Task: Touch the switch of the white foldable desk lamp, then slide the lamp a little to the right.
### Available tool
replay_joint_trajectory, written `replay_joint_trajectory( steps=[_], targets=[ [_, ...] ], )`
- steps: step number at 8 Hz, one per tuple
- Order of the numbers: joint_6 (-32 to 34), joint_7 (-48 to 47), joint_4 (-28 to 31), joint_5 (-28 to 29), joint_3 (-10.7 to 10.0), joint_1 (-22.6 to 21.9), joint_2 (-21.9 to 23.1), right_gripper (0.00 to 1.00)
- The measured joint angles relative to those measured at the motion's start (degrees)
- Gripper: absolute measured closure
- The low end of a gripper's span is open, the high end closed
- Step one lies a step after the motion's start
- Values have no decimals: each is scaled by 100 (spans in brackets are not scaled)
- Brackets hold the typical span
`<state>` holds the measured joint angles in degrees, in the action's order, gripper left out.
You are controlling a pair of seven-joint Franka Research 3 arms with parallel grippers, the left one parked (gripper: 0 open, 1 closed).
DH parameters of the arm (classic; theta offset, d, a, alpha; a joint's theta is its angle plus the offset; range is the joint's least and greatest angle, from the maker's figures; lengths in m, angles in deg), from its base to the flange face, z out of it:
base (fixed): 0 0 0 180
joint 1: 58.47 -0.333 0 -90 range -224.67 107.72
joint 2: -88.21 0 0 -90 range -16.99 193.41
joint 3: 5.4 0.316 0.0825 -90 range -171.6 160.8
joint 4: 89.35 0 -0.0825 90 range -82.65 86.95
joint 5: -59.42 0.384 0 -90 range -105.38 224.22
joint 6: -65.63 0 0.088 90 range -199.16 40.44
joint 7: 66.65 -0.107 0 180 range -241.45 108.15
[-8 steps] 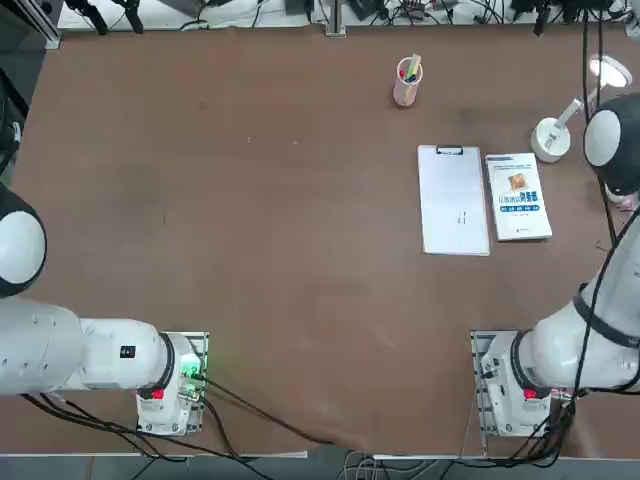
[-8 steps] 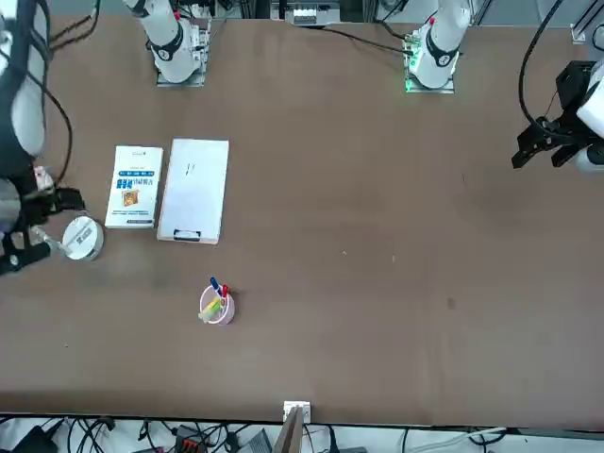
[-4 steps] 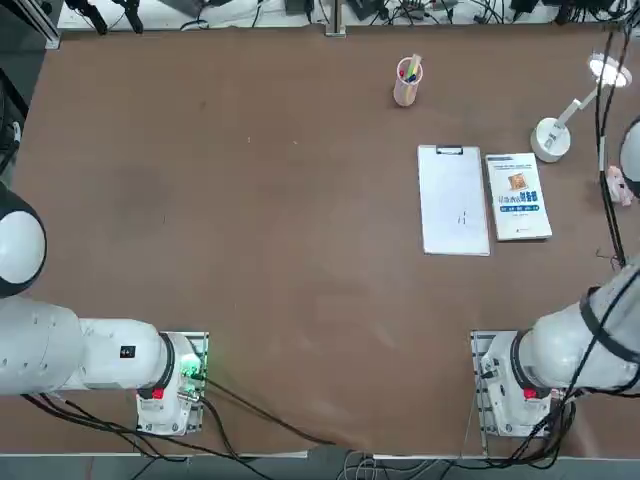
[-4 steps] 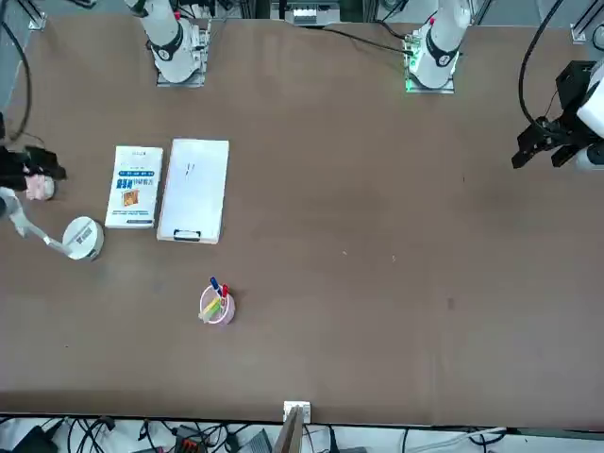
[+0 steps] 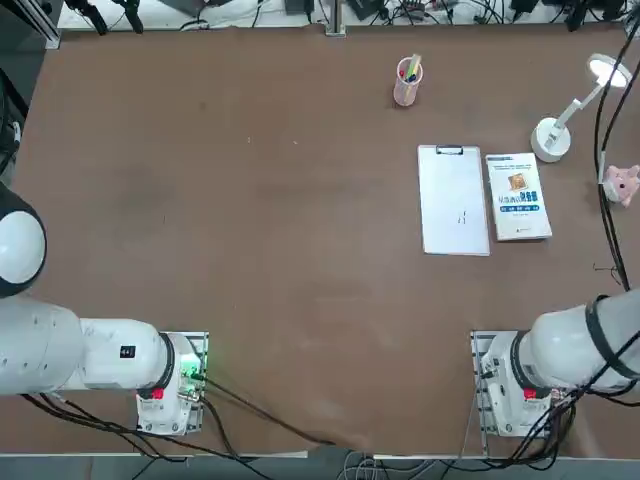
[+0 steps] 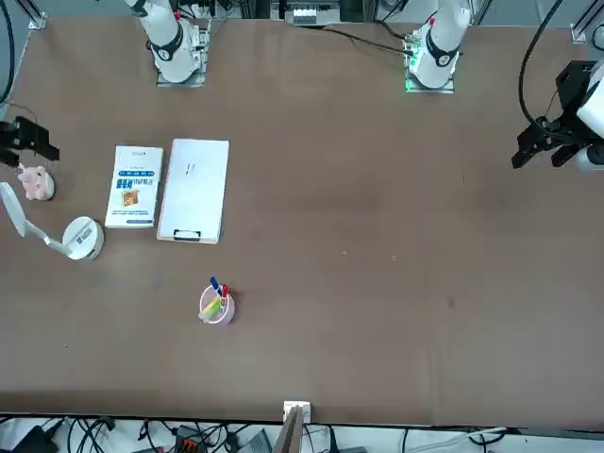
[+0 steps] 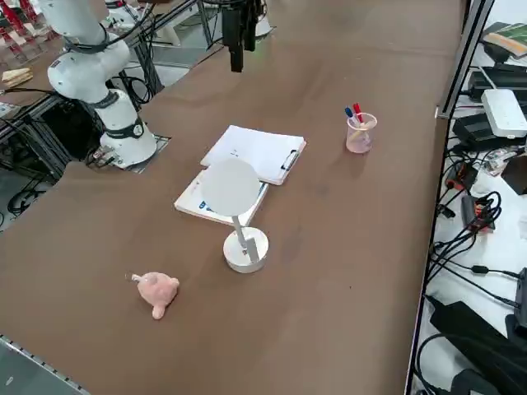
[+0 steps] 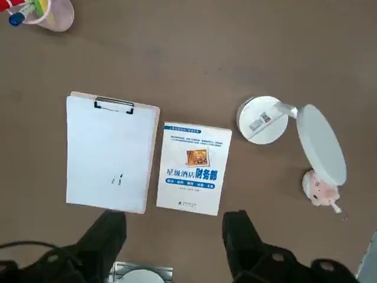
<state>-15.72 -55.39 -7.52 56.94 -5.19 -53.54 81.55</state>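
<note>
The white foldable desk lamp (image 5: 549,138) stands at the table's far right, its disc base (image 8: 262,119) on the wood and its flat head (image 8: 320,144) raised on the thin arm. I cannot make out the switch in any view. My right gripper (image 8: 174,219) hangs high above the table, open and holding nothing, looking down on the lamp, book and clipboard. In the front view the right gripper (image 6: 28,142) shows at the left edge, apart from the lamp (image 6: 83,237) and on the robot's side of it. The right side view shows the lamp (image 7: 245,248) with the toy pig, book, clipboard and pen cup.
A pink toy pig (image 5: 621,183) lies close to the lamp, on the robot's side of it. A blue-and-white book (image 5: 517,196) and a white clipboard (image 5: 452,199) lie left of the lamp. A pink pen cup (image 5: 407,82) stands farther back.
My right arm has drawn back and up from over the lamp, uncovering the toy pig. The lamp's base has not shifted.
</note>
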Motion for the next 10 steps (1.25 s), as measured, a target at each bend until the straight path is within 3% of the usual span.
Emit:
replay_joint_trajectory(
  steps=[2,10],
  targets=[
    [-73,-387,20,235,51,-23,52,0],
    [-162,-552,-333,131,60,-360,-119,0]
  ],
)
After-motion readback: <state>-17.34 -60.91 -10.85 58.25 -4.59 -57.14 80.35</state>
